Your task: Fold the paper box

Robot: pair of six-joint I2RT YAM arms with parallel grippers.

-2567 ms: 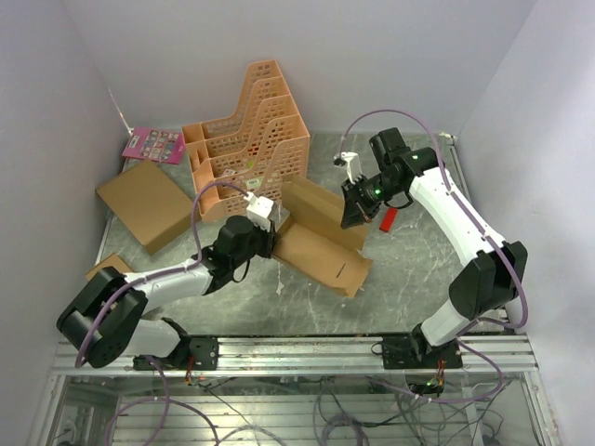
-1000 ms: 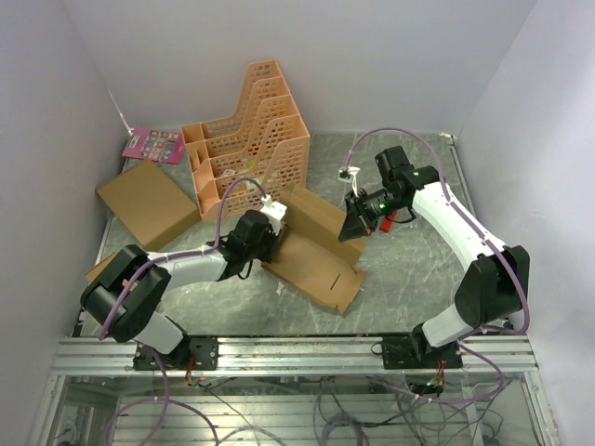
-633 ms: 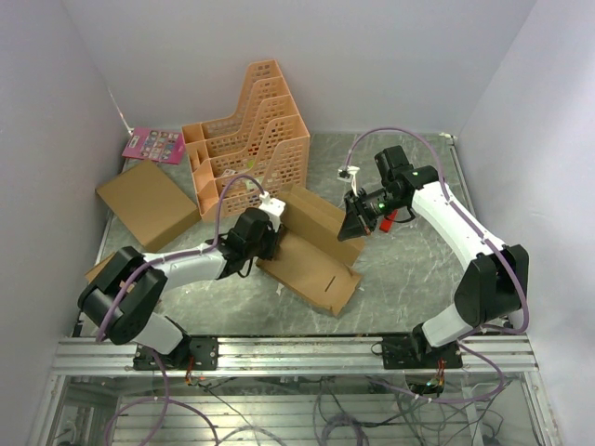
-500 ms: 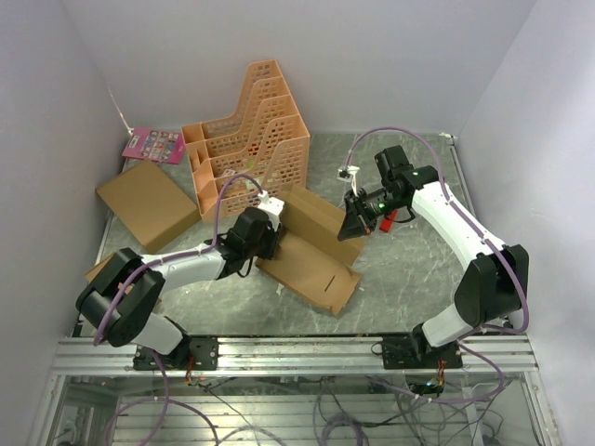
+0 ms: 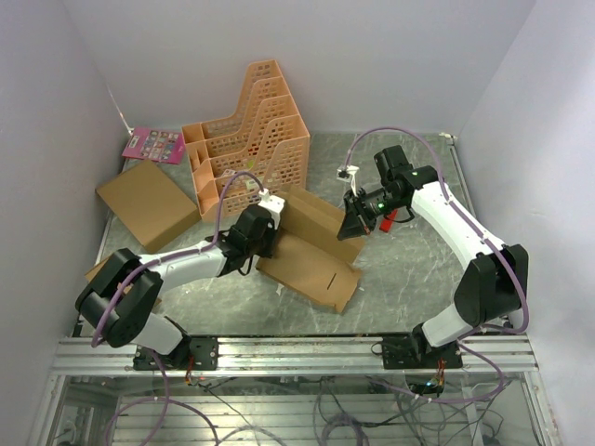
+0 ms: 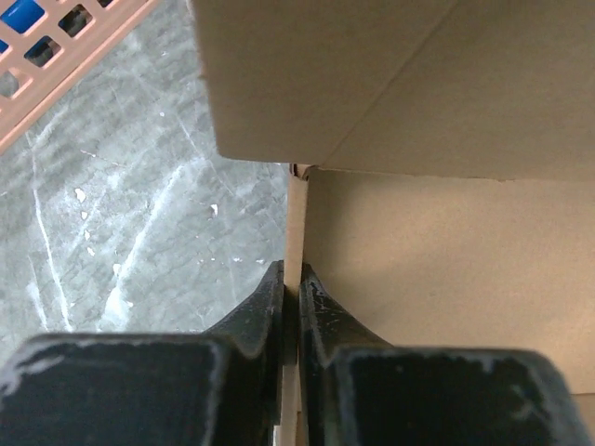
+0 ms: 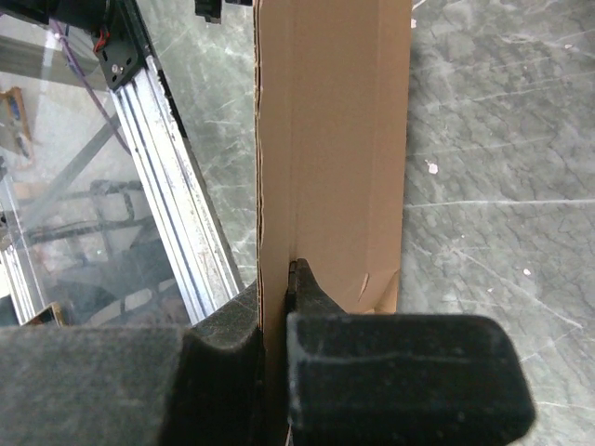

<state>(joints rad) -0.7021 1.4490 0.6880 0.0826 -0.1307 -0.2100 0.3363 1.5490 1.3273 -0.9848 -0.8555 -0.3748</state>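
Currently the paper box (image 5: pixel 307 260) sits near the middle of the table (image 5: pixel 409 269), just in front of the orange file rack (image 5: pixel 249 139). It is only partly folded. One broad panel with a slot lies flat toward the near edge, and a second panel is raised behind it on the rack side.

We note that the left gripper (image 5: pixel 267 243) comes in low from the left edge at the box's left end. In the left wrist view its fingers (image 6: pixel 260 311) are pressed together on a thin upright strip of cardboard, with nothing but that strip between them. The strip runs up to the corner where the raised panel meets the flat one.

The right gripper (image 5: pixel 351 229) is at the right end of the raised panel. In the right wrist view its fingers (image 7: pixel 223 316) are clamped on the edge of that panel, which stands vertical and extends away from the camera.

A small red object (image 5: pixel 389 218) lies just beside the right gripper; we cannot tell what it is.

Near the left edge of the table, well apart from the paper box, lies a flat cardboard box (image 5: pixel 146 204), with a pink card (image 5: pixel 153 144) behind it at the far left corner.
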